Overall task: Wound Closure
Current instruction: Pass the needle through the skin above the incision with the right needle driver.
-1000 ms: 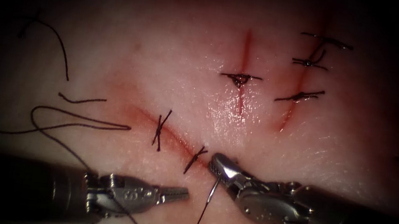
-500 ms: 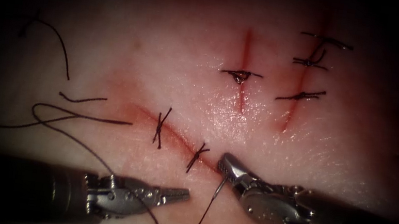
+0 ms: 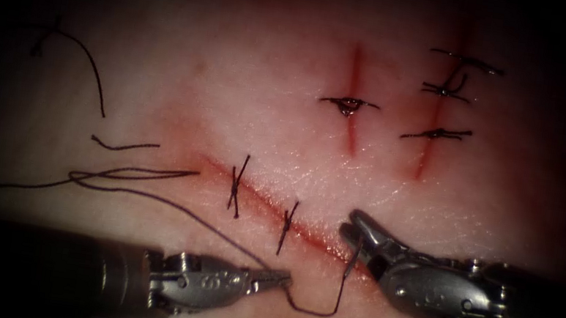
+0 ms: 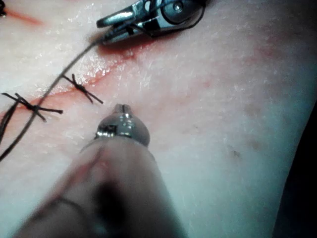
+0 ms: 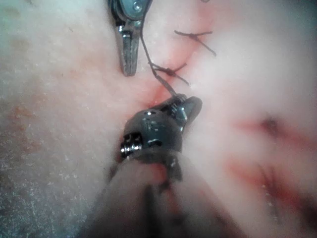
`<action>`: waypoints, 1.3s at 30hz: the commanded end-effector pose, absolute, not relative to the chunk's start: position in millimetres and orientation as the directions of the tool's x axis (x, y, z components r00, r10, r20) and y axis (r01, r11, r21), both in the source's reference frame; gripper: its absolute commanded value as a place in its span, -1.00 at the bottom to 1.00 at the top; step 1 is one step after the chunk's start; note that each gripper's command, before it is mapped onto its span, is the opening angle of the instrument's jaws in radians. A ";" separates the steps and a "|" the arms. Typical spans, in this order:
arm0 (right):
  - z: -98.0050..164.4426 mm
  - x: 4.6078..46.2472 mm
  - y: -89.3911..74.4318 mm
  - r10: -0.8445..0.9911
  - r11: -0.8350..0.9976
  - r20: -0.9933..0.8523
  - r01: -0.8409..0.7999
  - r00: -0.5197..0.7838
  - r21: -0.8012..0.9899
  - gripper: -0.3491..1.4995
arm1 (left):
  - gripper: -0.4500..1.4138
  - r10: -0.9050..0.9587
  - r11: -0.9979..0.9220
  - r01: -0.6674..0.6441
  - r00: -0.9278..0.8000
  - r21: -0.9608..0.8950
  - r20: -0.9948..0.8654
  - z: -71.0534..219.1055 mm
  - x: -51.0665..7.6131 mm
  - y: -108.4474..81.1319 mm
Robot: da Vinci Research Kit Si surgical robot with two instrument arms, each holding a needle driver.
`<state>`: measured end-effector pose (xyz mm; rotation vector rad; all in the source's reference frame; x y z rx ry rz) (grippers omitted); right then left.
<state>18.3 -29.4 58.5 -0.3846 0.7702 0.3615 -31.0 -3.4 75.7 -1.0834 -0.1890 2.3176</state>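
The tissue (image 3: pixel 181 93) carries a long cut (image 3: pixel 261 198) running from 10 o'clock to 4 o'clock, crossed by two tied stitches (image 3: pixel 237 186). The right arm's tool (image 3: pixel 354 228) sits at the cut's 4 o'clock end, its fingers parted around the needle (image 3: pixel 353 259). The left arm's tool (image 3: pixel 279 279) lies on the 6 o'clock side of the cut. Its fingers are together and, as far as I can tell, grip nothing. The thread (image 3: pixel 310 311) only brushes past their tip before sagging in a loop toward the needle.

The needle lies at about 2 o'clock from the left fingers, close by. Its visible length stands nearly 12 to 6, hanging below the right fingers with the thread leaving its lower end. The right tool is plainly the nearer, since its fingers are at the needle. The needle's point is hidden at the fingers, so I cannot tell whether it is in the tissue.

Against a second ago, the right tool and needle have shifted toward 3 o'clock along the cut. The left tool has followed the same way, and the slack loop at 9 o'clock has been drawn flatter.
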 end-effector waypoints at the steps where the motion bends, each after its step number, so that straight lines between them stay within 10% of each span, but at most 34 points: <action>1: 59.4 19.1 -28.5 0.229 0.869 -0.735 -0.475 0.639 -0.142 -1.00 | -1.00 0.552 -0.827 -0.436 -0.510 -0.355 -0.660 76.1 -31.7 -3.8; 39: 58.9 19.6 -18.4 0.941 0.333 -0.314 -0.518 0.129 0.788 -1.00 | -1.00 0.531 -0.844 -0.391 -0.516 -0.367 -0.672 77.7 -32.3 -5.6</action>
